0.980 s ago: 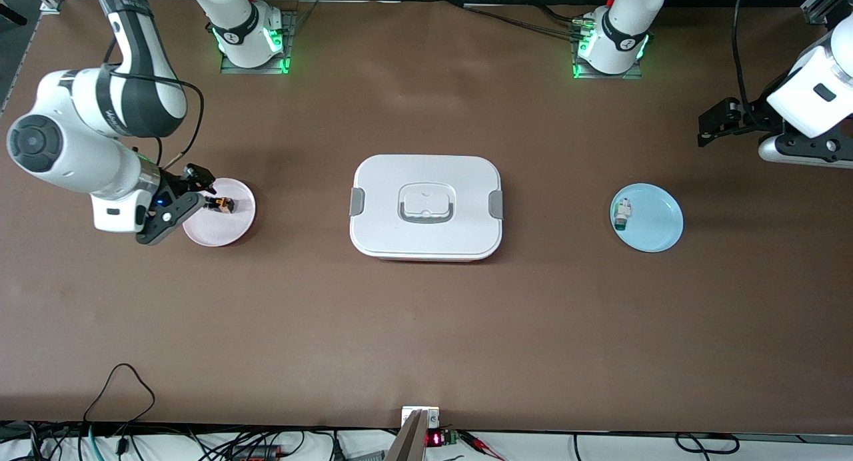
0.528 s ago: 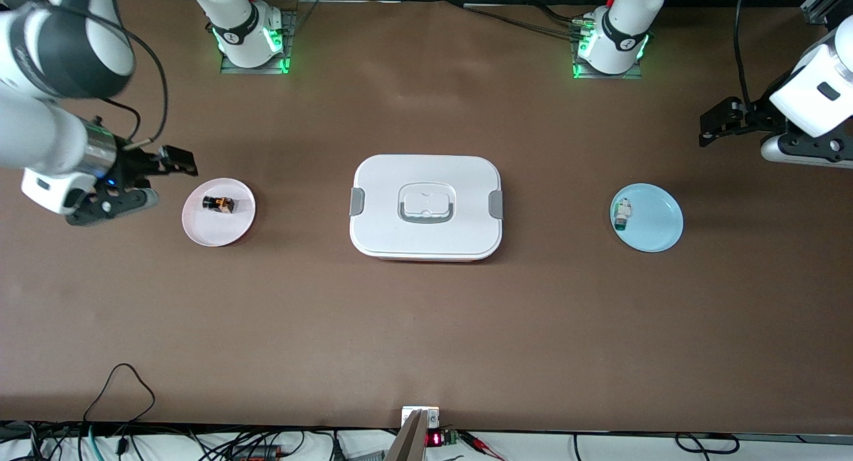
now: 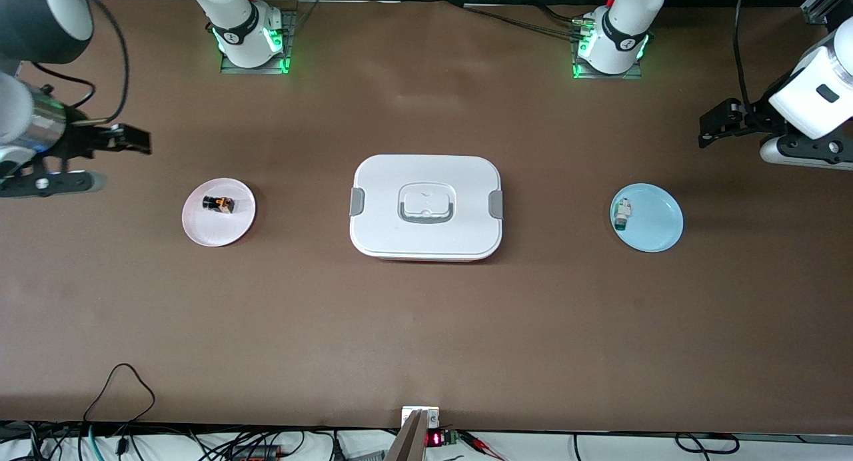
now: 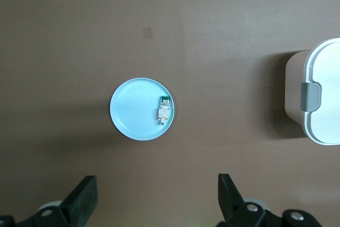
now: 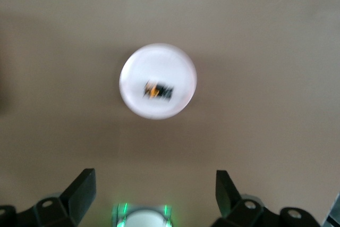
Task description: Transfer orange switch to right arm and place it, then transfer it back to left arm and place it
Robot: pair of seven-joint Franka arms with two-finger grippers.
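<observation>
So, nearest the front camera sits the box (image 3: 426,208), a big white lidded container with grey side clips, square in the middle of the table (image 3: 426,328). Level with it, toward the right arm's end, is the pink plate (image 3: 218,212), and on that plate lies the orange switch (image 3: 218,204), a little black block with an orange band, free of any grip. Toward the left arm's end, the blue plate (image 3: 648,218) carries the small white-and-green component (image 3: 622,214) near its rim on the box's side.

Higher up now: the right gripper (image 3: 120,148) hangs in the air over bare table at the right arm's end, clear of the pink plate, its fingers (image 5: 79,192) spread wide with nothing between them. Its wrist camera looks straight down on the pink plate and the switch.

The left gripper (image 3: 713,124) hangs over bare table at the left arm's end, apart from the blue plate, jaws likewise spread and empty. From its wrist view, the blue plate and one clipped end of the box show.

Farthest off, both arm bases glow green along the table's edge.
</observation>
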